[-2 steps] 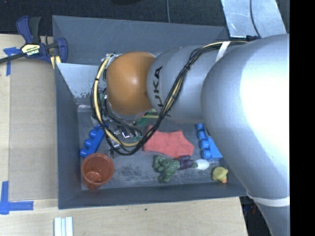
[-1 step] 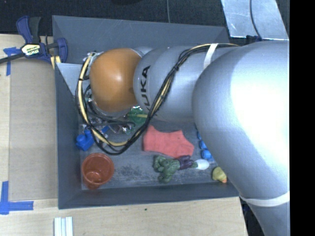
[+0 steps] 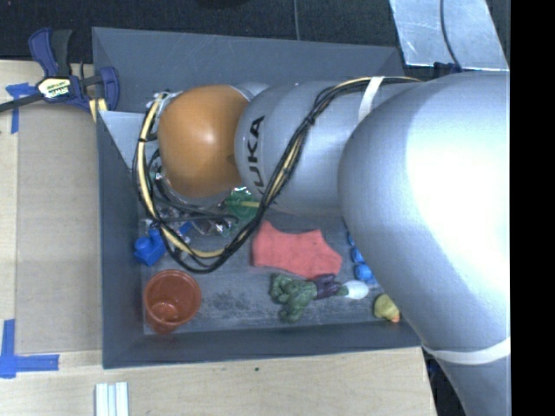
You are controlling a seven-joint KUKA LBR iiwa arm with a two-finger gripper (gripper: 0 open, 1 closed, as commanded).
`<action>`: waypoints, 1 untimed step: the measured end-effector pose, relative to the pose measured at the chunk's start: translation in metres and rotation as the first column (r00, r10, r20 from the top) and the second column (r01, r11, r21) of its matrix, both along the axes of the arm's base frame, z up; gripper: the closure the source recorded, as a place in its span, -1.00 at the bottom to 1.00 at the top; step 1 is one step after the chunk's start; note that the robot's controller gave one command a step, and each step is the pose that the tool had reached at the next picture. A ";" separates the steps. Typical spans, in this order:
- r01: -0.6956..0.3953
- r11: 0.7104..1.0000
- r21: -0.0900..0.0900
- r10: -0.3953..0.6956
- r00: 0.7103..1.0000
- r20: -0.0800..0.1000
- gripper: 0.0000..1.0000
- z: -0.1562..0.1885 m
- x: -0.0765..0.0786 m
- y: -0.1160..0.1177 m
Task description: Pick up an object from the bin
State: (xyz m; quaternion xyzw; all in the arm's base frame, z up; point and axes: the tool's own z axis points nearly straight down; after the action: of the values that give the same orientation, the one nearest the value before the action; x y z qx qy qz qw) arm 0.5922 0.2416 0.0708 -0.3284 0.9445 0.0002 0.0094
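My gripper [image 3: 192,217] is low in the left part of the bin, mostly covered from above by the wrist. A small blue block [image 3: 148,250] lies just left of and below it, close to the bin's left wall. A green thing [image 3: 242,204] peeks out at the gripper's right side, half hidden by the arm. A brown-orange cup [image 3: 172,299] stands upright in the front left corner, a little in front of the gripper.
A pink-red cloth [image 3: 295,250] lies in the middle. In front of it are a dark green toy [image 3: 292,291] and a purple and white piece [image 3: 342,289]. Blue bits [image 3: 358,264] and a yellow thing [image 3: 387,308] sit by the arm at the right.
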 end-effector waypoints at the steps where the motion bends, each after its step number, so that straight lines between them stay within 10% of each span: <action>1: 0.001 1.000 0.000 -0.001 1.000 -0.004 1.00 0.016 -0.002 0.000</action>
State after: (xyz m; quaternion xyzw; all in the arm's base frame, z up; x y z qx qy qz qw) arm 0.5906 0.2412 0.0871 -0.3277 0.9447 0.0006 0.0076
